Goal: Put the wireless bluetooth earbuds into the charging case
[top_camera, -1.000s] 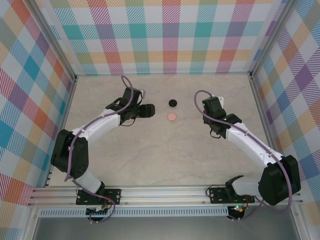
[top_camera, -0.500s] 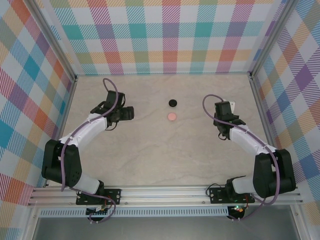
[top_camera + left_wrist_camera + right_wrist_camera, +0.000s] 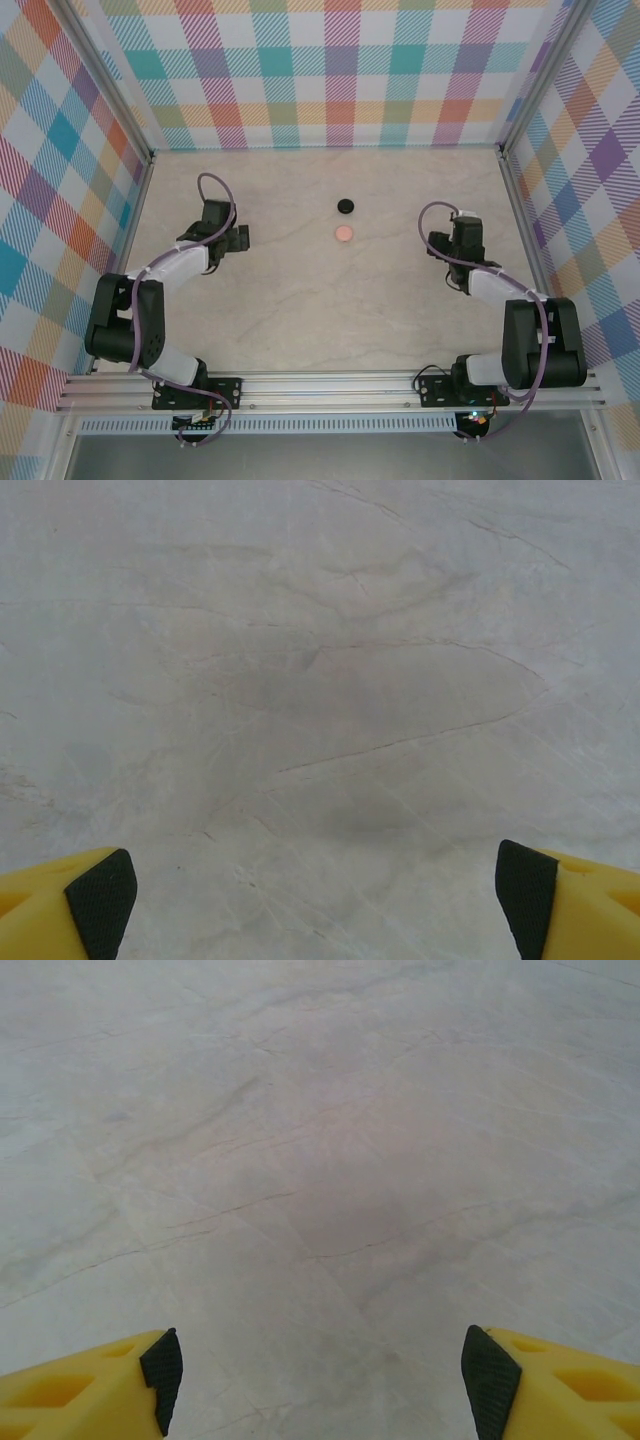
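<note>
centrally, charging case (image 3: pixel 343 234) — small salmon-pink disc, flat on table (image 3: pixel 300 310)

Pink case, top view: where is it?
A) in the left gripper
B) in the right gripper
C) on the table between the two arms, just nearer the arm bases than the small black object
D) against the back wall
C: the pink case lies free on the table, midway between the arms, just on the near side of the small black object.
</note>
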